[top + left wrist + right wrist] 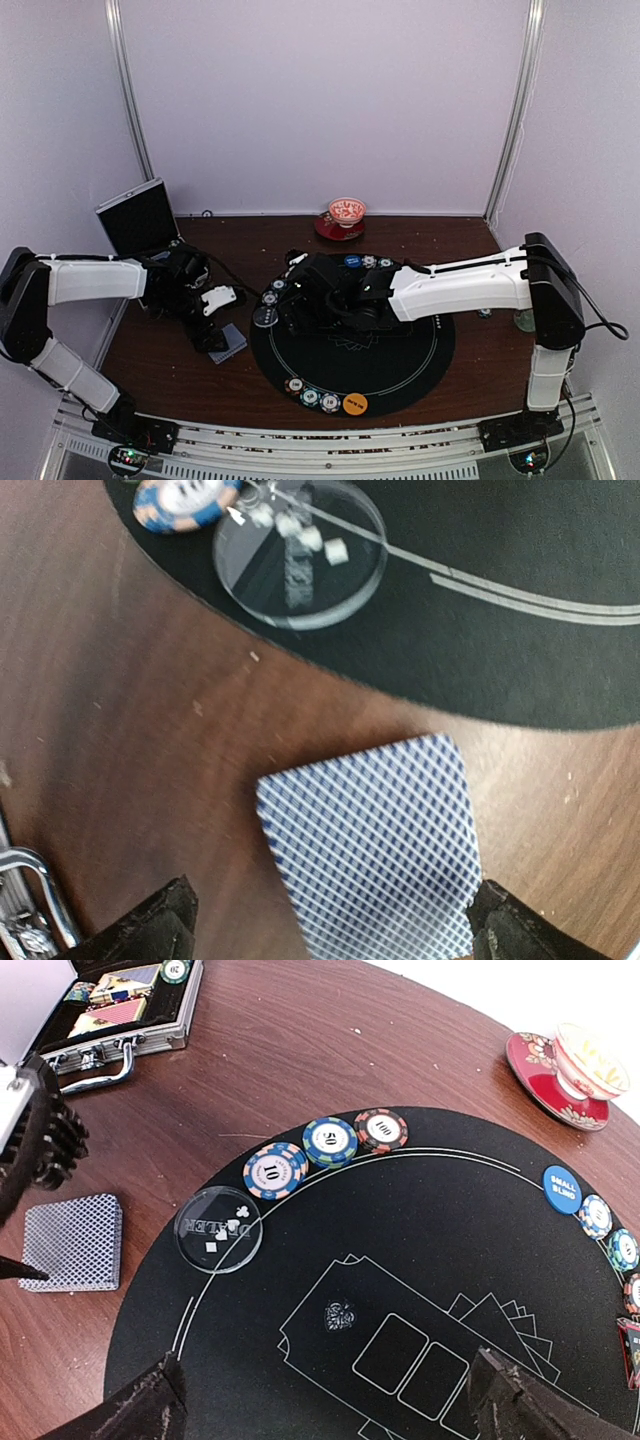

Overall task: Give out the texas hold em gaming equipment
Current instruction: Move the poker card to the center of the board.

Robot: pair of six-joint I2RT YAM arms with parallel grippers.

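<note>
Nearest, top view only: three near-rim chips [310, 396] in a row with an orange disc [354, 404], on the near edge of the black mat [400, 365]. Neither wrist view reaches them.

Left of the mat, on bare tabletop [150, 360]: the deck of cards [228, 342], face down and squared, just off the mat's edge and apart from it. The left wrist view shows its blue lattice back lying between the two fingertips. The left jaws are spread wide, straddling the deck. The left tip is clear of it; contact at the right tip cannot be told.

Clear dealer disc [300, 555] on the mat's left rim. Its print reads only in the right wrist view; from above it is a dim grey circle.

The right jaws are wide open above the mat's middle, holding nothing. Their own view shows white card outlines printed on the mat between the tips, which the arm hides from above.

Just past the dealer disc are three left-rim chips [330, 1142] side by side along the white line, marked 10, 50 and 100.

Far rim: a blue disc [562, 1188] lettered SMALL BLIND, then the far-rim chips [595, 1217] following the curve.

Far left: a metal case [110, 1010], open. The right wrist view shows chips and cards inside; the top view shows mostly its raised lid.

Farthest, off the mat: a red-and-white bowl [590, 1052] on a red saucer [540, 1065].
</note>
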